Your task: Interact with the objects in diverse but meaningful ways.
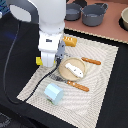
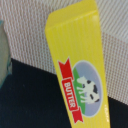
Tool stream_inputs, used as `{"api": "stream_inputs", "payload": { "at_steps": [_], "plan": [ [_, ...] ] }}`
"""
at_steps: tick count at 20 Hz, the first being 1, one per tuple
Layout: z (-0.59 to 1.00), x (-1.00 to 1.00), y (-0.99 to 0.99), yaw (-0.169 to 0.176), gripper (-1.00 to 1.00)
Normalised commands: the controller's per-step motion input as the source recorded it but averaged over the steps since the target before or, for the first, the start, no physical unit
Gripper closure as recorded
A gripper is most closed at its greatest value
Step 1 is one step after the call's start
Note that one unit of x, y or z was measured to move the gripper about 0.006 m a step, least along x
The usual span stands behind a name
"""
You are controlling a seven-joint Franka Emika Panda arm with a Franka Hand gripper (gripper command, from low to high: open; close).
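The yellow butter packet point(image 2: 80, 70), red banner and cow on its face, fills the wrist view and lies half on the woven mat point(image 1: 100, 70), half on the dark table point(image 1: 10, 65). In the exterior view only its yellow corner point(image 1: 38, 61) peeks out at the mat's left edge, under the arm. The gripper point(image 1: 50, 59) hangs directly above it, likely lined up for a grasp; its fingers are wide apart. On the tan plate point(image 1: 64, 74) rests the white oblong piece point(image 1: 74, 70); the blue-and-white carton point(image 1: 53, 93) stands nearer, the orange loaf point(image 1: 69, 40) farther
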Motion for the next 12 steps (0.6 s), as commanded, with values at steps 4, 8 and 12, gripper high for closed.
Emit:
{"api": "stream_inputs", "payload": {
  "at_steps": [4,8,12],
  "plan": [
    [-0.26,-0.68,0.00,0.100,1.00],
    [-0.24,-0.59,0.00,0.091,1.00],
    [-0.23,-0.51,0.00,0.085,1.00]
  ]
}}
